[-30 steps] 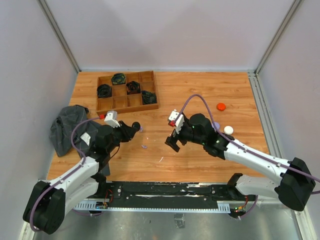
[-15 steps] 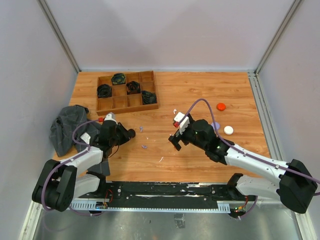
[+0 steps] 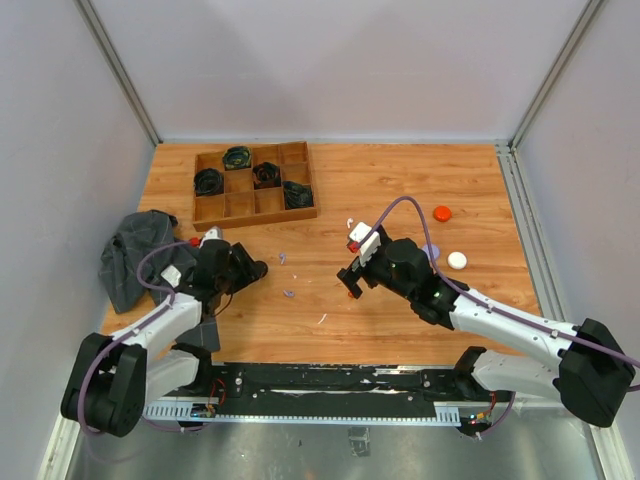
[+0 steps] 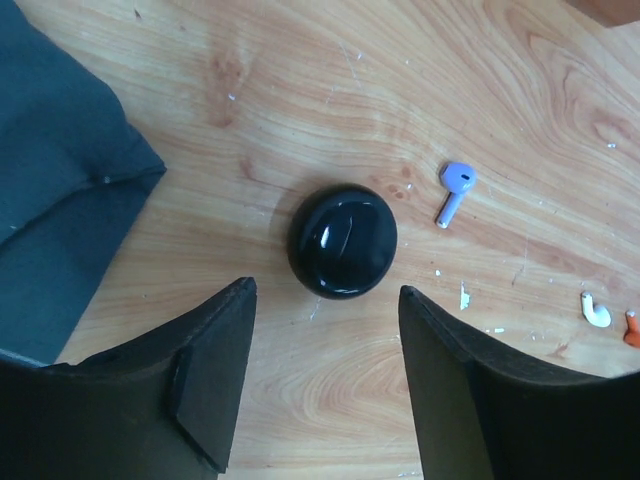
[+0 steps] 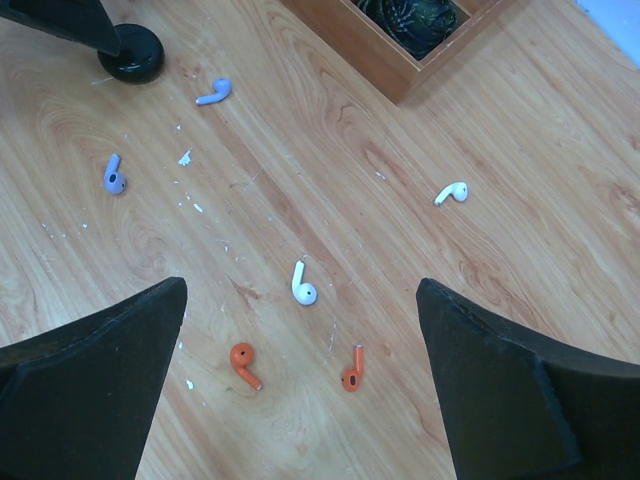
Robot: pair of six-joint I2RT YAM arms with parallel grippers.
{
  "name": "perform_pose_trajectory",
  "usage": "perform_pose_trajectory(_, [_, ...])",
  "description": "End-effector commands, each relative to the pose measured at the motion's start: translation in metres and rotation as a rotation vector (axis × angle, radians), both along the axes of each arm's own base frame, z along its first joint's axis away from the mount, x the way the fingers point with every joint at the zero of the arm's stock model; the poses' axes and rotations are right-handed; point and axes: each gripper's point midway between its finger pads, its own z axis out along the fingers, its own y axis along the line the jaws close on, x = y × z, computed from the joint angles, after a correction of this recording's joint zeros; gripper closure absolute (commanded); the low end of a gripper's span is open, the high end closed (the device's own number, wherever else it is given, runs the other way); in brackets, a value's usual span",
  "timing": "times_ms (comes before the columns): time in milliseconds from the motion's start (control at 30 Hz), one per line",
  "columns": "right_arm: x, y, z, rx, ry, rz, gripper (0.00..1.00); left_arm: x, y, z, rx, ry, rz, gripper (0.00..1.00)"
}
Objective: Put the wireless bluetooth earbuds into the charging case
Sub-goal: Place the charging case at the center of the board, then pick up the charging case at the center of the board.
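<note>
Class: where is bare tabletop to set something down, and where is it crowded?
Bare: the far wooden tabletop between the compartmented wooden tray and the round orange puck. Crowded: between the left gripper and right gripper, where small earbuds lie scattered.

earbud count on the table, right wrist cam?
6. Two lavender earbuds upper left, by the black puck; two white ones mid-frame; two orange ones lowest in frame. Others may hide under the arms.

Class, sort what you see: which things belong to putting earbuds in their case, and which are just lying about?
Job: lavender earbuds, orange earbuds, white earbuds, black round case.
Lying about: dark cloth, wooden compartment tray.
</note>
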Motion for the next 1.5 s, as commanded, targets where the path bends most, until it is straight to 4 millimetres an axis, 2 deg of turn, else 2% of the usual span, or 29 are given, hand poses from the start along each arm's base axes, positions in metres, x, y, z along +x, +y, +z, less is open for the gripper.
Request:
perform_pose_trajectory(0, [0.006, -0.006, 0.006, 0.032, -0.011, -0.048, 0.00, 0.007, 0.014, 0.024, 0.074, -0.029, 0.027, 0.35])
perform_pose_trajectory(100, [0.013, -0.014, 0.004, 0.025, 0.018, -0.092, 0.01, 0.009, 0.020, 0.041, 0.114, -0.069, 0.025, 0.29])
perform_pose_trajectory(233, [0.025, -0.032, -0.004, -0.002, 0.066, -0.182, 0.01, 0.012, 0.025, 0.066, 0.137, -0.151, 0.024, 0.12])
perform_pose_trajectory(367, [0.037, -0.055, -0.011, -0.004, 0.142, -0.292, 0.01, 0.013, 0.028, 0.088, 0.148, -0.233, 0.024, 0.01])
perform_pose_trajectory(600, [0.065, -0.120, -0.020, 0.003, 0.268, -0.538, 0.01, 0.012, 0.021, 0.102, 0.109, -0.345, -0.008, 0.01])
perform_pose_trajectory(733, [0.076, -0.140, -0.025, 0.003, 0.345, -0.591, 0.01, 0.013, 0.018, 0.105, 0.096, -0.391, -0.027, 0.01])
perform_pose_trajectory(1000, [0.089, -0.197, -0.050, -0.012, 0.464, -0.957, 0.02, 0.011, 0.000, 0.115, 0.061, -0.524, -0.110, 0.01])
perform_pose_trajectory(1100, [0.088, -0.209, -0.061, -0.032, 0.515, -1.058, 0.02, 0.006, -0.002, 0.112, 0.063, -0.533, -0.126, 0.01])
perform_pose_trajectory(1267, [0.087, -0.215, -0.082, -0.009, 0.628, -1.197, 0.02, 0.004, -0.006, 0.112, 0.066, -0.539, -0.142, 0.01])
perform_pose_trajectory(1467, [0.086, -0.231, -0.093, 0.072, 0.649, -1.445, 0.01, 0.002, -0.009, 0.111, 0.063, -0.545, -0.158, 0.01])
